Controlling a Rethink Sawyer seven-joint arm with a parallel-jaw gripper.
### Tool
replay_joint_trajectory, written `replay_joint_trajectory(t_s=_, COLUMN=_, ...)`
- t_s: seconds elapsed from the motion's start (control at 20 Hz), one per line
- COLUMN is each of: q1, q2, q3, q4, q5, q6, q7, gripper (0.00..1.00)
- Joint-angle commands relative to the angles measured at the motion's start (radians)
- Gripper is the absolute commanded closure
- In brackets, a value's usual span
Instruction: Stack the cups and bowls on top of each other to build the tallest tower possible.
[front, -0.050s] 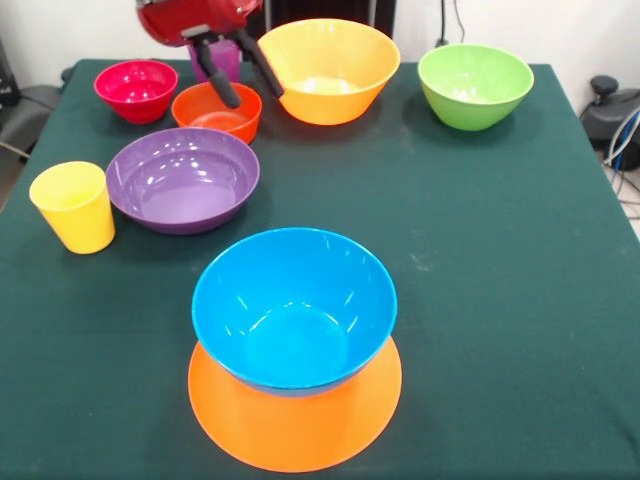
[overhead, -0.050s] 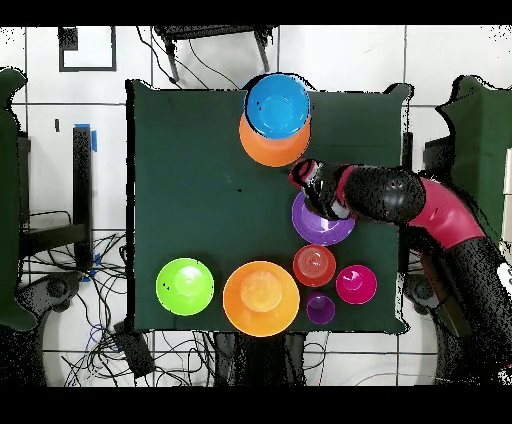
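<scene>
Upright, the yellow cup (front, -0.050s: 73, 206) stands mouth up beside the purple bowl (front, -0.050s: 182, 179).

The table (front, -0.050s: 500, 300) is showing dark green, and the arm (overhead, -0.050s: 440, 215) is showing red and black. A blue bowl (front, -0.050s: 294, 308) is sitting on an orange plate (front, -0.050s: 295, 420), while an orange bowl (front, -0.050s: 329, 70), a green bowl (front, -0.050s: 475, 85), a purple bowl (front, -0.050s: 183, 179), an orange-red bowl (front, -0.050s: 217, 111) and a pink-red bowl (front, -0.050s: 136, 89) are gleaming glossy. The yellow cup (front, -0.050s: 73, 206) is looking opaque and the purple cup (front, -0.050s: 222, 60) translucent.

Six bowls (front, -0.050s: 294, 310), a plate and two cups (front, -0.050s: 74, 206) (one half-hidden).
</scene>
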Motion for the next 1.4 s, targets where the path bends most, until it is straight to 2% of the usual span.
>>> replay_joint_trajectory(t_s=0.05, q1=0.022, q2=0.048, q3=0.064, q4=0.163, q5=-0.075, q6=0.048, q7=-0.228, gripper=0.0)
replay_joint_trajectory(t_s=0.25, q1=0.025, q2=0.067, q3=0.057, q4=0.198, q5=-0.092, q6=-0.006, q7=-0.19, gripper=0.0)
replay_joint_trajectory(t_s=0.35, q1=0.031, q2=0.066, q3=0.041, q4=0.221, q5=-0.094, q6=-0.047, q7=-0.141, gripper=0.0)
replay_joint_trajectory(t_s=0.6, q1=0.077, q2=-0.024, q3=-0.05, q4=0.3, q5=-0.113, q6=-0.217, q7=0.071, gripper=0.0)
replay_joint_trajectory(t_s=0.85, q1=0.137, q2=-0.095, q3=-0.163, q4=0.34, q5=-0.138, q6=-0.312, q7=0.165, gripper=0.0)
replay_joint_trajectory(t_s=0.9, q1=0.163, q2=-0.109, q3=-0.205, q4=0.347, q5=-0.146, q6=-0.34, q7=0.194, gripper=0.0)
replay_joint_trajectory(t_s=1.2, q1=0.272, q2=-0.137, q3=-0.343, q4=0.404, q5=-0.099, q6=-0.45, q7=0.281, gripper=0.0)
replay_joint_trajectory(t_s=1.4, q1=0.317, q2=-0.164, q3=-0.384, q4=0.451, q5=-0.047, q6=-0.457, q7=0.294, gripper=0.0)
